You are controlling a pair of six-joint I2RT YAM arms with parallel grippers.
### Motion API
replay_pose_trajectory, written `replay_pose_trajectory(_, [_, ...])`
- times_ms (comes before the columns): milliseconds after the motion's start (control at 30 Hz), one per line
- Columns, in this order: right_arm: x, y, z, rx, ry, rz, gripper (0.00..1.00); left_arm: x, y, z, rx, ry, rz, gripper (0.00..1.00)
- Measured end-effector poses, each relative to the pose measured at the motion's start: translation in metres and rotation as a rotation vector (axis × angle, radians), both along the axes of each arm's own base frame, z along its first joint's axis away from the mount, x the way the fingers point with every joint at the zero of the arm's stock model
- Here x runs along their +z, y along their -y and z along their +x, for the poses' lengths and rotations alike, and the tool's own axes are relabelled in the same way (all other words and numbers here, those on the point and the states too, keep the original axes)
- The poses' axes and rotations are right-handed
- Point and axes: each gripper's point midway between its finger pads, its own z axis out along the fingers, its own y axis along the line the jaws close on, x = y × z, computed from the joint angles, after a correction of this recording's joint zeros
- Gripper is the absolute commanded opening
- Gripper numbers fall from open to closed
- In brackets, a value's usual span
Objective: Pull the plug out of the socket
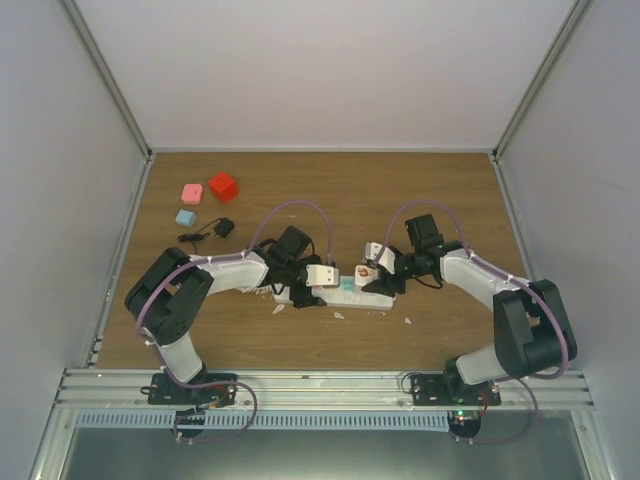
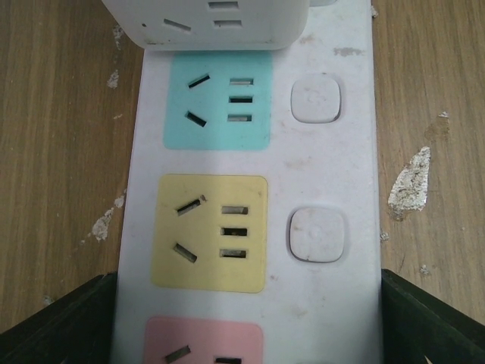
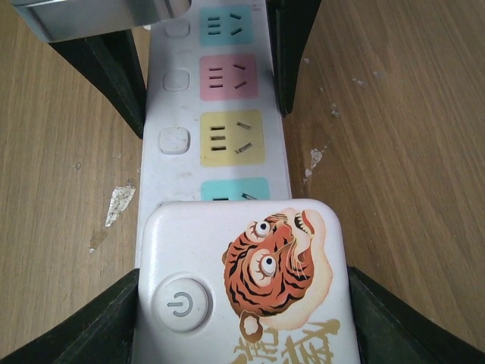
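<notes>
Viewing from above, surroundings: a red cube (image 1: 222, 186), a pink block (image 1: 191, 192), a blue block (image 1: 186, 217) and a black charger (image 1: 222, 228) with its cord lie on the wooden table (image 1: 450, 200), far left and well apart from the arms.
Top view, power strip: the power strip (image 1: 335, 293) lies crosswise at mid-table; a white plug (image 1: 366, 272) sits near its right end.
Top view, pincers: the left pincer (image 1: 322, 280) is down on the strip's left part and the right pincer (image 1: 370, 266) is at the plug; the jaw gaps are too small to judge here.
Left wrist view, obstacles: green, yellow and pink outlet faces and two white buttons (image 2: 316, 98) are bare; the plug blocks the far end.
Left wrist view, pincer: the jaws stand wide, with dark fingers (image 2: 61, 326) against both long edges of the strip.
Right wrist view, obstacles: the left pincer straddles the strip some way beyond the plug.
Right wrist view, plug: it is seated in the strip and bears a tiger picture (image 3: 276, 265) and a power button (image 3: 180, 303).
Right wrist view, pincer: the jaws are about half open, with fingers (image 3: 91, 326) pressed to the plug's two sides.
</notes>
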Motion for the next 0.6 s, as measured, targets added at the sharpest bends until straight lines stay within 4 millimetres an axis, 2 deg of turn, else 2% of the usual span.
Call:
replay_pose_trajectory(367, [0.015, 0.002, 0.0, -0.017, 0.012, 0.033, 0.38, -0.001, 0.002, 0.001, -0.008, -0.002, 0.007, 0.48])
replay_pose_trajectory(467, [0.018, 0.001, -0.001, -0.018, 0.007, 0.051, 0.38, -0.001, 0.002, 0.001, -0.008, -0.003, 0.009, 0.53])
replay_pose_trajectory(600, [0.03, -0.005, -0.004, 0.001, -0.007, 0.117, 0.37, 0.002, 0.003, 0.005, -0.004, -0.004, 0.009, 0.65])
